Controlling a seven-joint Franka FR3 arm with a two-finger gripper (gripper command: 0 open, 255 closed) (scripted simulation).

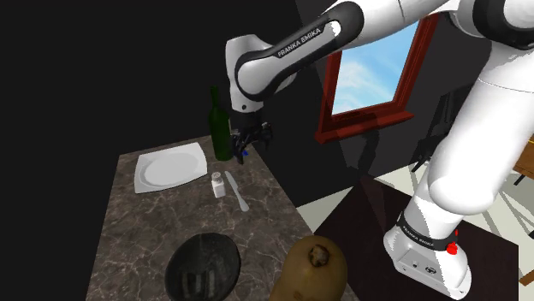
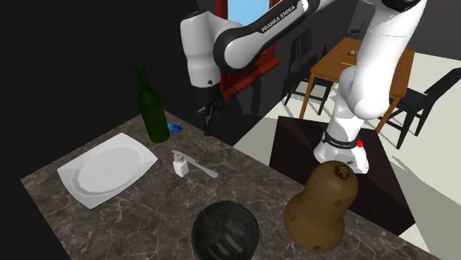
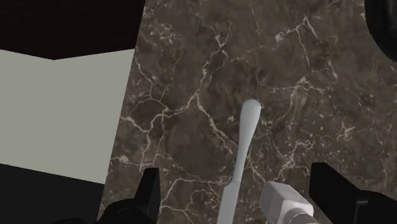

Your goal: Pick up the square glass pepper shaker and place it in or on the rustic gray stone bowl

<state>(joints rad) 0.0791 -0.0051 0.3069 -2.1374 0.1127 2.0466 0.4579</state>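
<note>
**Claw open over the counter, shaker on the marble by the knife**

We see the gripper (image 1: 246,142) (image 2: 207,118) hanging above the far part of the dark marble countertop (image 1: 141,235) (image 2: 125,221) (image 3: 191,95), just beside the green bottle (image 1: 220,124) (image 2: 152,107) and clear of the surface. In the wrist view the two black fingers (image 3: 151,188) stand wide apart w/ nothing clasped, so the gripper (image 3: 236,182) is open and empty.

The pepper shaker (image 1: 219,185) (image 2: 179,164) stands upright on the marble: pale squarish body, greyish cap. It sits just beside a pale knife (image 1: 237,192) (image 2: 198,166), approx. at one end of it; we can't tell whether they touch. In the wrist view the shaker (image 3: 285,207) shows low down between the fingers, nearer one than the other, touched by neither. The knife (image 3: 245,140) runs away from the gripper along the marble.

The bowl (image 1: 205,267) (image 2: 225,233) is dark and round w/ a rough surface. It rests on the near part of the counter, well apart from the shaker, w/ nothing in it.

Other things: a white squarish plate (image 1: 169,167) (image 2: 107,170) lies by the bottle. A tan butternut squash (image 1: 315,269) (image 2: 325,203) stands upright near the bowl, at the counter's edge. A small blue item (image 2: 175,128) lies at the bottle's foot, too small to ID.

Bkgd: a red-framed window (image 1: 376,77) showing blue sky, a wooden dining table (image 2: 347,63) w/ dark chairs, and a black area behind the counter.
</note>
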